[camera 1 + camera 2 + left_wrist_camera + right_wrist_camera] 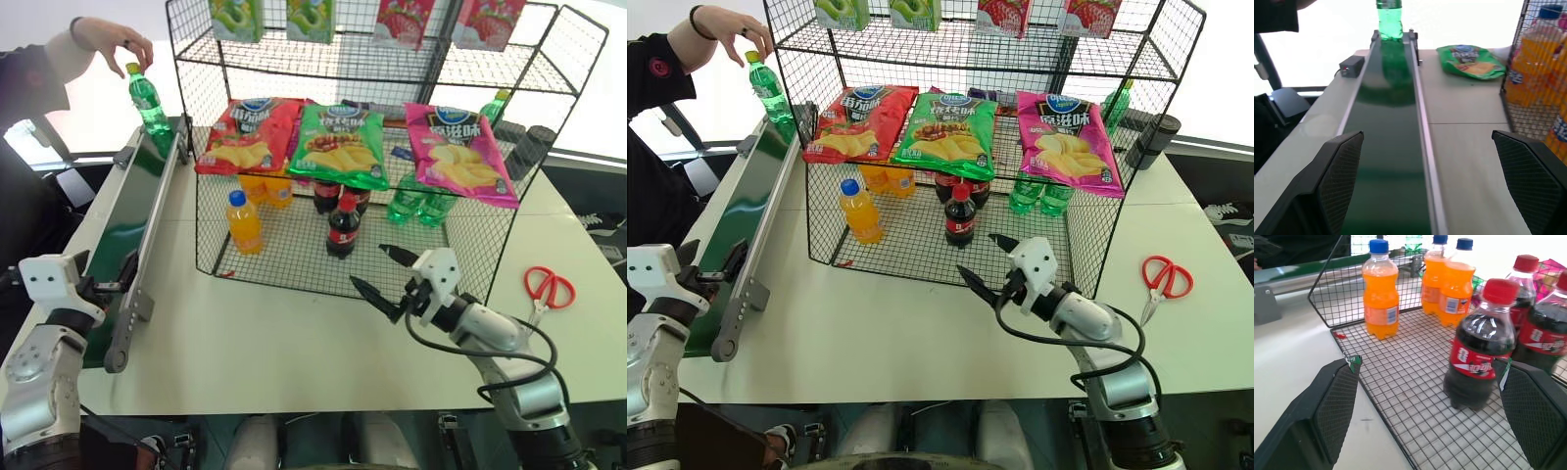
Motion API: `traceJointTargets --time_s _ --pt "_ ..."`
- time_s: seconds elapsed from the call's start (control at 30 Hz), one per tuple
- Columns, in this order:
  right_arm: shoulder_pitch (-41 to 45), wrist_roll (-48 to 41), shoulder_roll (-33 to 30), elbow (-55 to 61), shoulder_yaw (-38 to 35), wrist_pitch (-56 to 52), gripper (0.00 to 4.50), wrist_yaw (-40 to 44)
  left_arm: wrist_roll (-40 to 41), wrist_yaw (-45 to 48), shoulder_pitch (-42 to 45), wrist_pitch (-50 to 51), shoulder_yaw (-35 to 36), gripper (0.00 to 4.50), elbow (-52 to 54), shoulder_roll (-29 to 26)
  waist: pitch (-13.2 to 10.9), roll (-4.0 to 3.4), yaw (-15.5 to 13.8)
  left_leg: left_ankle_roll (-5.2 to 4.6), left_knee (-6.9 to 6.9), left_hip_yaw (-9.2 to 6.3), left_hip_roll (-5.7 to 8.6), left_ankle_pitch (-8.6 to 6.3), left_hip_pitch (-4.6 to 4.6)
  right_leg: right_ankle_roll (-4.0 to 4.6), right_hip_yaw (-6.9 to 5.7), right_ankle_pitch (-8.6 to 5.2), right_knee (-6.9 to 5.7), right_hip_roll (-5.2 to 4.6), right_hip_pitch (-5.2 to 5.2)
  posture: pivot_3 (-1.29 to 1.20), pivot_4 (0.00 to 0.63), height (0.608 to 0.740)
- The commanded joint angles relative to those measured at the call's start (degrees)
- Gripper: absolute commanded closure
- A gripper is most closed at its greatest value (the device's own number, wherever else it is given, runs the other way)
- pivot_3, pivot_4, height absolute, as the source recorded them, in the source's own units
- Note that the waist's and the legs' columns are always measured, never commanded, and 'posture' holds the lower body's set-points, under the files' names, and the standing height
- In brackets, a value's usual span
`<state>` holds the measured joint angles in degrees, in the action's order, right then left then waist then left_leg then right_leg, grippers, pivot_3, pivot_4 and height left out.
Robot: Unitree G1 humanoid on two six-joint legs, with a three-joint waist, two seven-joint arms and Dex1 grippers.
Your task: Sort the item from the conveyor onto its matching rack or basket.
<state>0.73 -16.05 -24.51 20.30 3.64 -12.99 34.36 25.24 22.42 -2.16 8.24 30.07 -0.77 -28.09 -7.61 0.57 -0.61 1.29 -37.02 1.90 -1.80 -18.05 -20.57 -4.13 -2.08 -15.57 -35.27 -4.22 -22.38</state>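
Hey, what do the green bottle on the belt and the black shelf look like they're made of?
The small green soda bottle with a yellow cap looks like clear glossy plastic, since light shines through it. The tall black wire-grid shelf unit appears to be thin metal wire, probably coated matte black: an open welded-looking grid.

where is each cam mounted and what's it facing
Head, both eyes: look forward and down over the table at the rack; left gripper and right gripper show, both open.
Left wrist: looks along the conveyor to the green bottle.
Right wrist: faces the rack's bottom tier, cola bottle nearest.
Shared: both wrist views show orange bottles.
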Motion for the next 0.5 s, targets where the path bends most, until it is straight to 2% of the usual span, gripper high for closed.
traceJointTargets --time_s 0.03,0.5 --pt "1.39 1.82 1.19 0.97 0.23 2.22 0.09 -1.77 -1.48 -1.35 1.28 -2.09 0.79 0.0 -1.06 -0.06 0.0 0.01 0.0 0.0 0.0 0.0 0.01 0.0 0.0 0.0 0.0 0.0 0.0 -0.01 0.0 0.0 0.15 0.74" --pt "0.43 -1.59 1.18 2.93 2.05 -1.17 0.09 2.76 -4.13 -4.77 5.01 -7.59 0.78 0.0 -8.17 1.66 0.02 0.04 0.25 0.02 0.03 0.0 0.0 0.0 -0.01 0.0 -0.02 0.0 0.0 -0.08 -0.05 0.0 0.15 0.74"
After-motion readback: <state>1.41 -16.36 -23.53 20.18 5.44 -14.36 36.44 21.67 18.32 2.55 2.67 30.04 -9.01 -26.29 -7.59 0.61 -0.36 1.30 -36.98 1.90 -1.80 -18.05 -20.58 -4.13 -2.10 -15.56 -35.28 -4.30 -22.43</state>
